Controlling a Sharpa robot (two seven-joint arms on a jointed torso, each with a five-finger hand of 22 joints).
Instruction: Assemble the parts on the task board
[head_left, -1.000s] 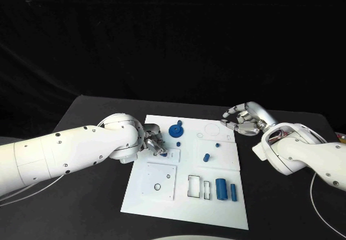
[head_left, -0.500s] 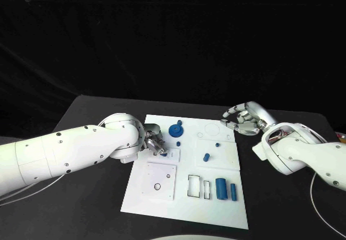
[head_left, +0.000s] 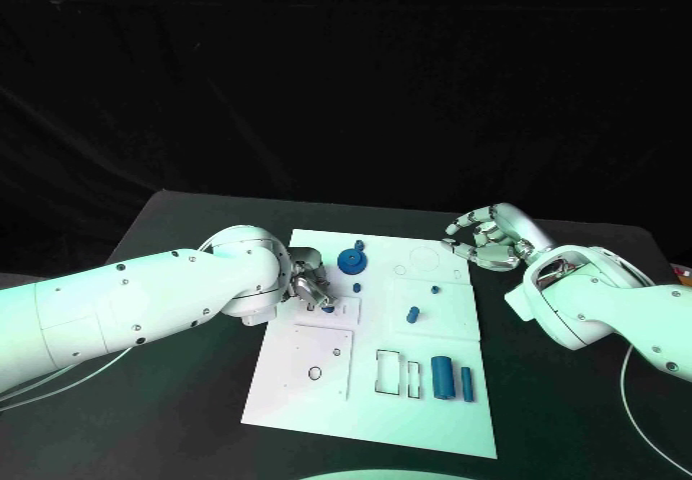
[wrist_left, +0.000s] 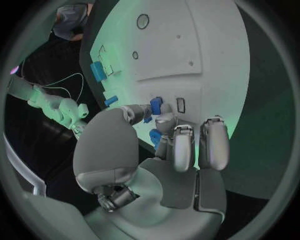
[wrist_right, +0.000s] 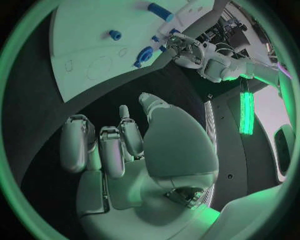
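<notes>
The black table carried one thing directly, the white task board, which lay flat in the middle, between the two hands. The left hand reached over the far part of the board's left edge, and the board stretched away from it toward the right hand, which hovered above bare black tabletop just beyond the board's far right corner. Dark table surface showed beside both hands and along every side of the board. From the right wrist, the board's pale edge lay ahead of the fingers.
</notes>
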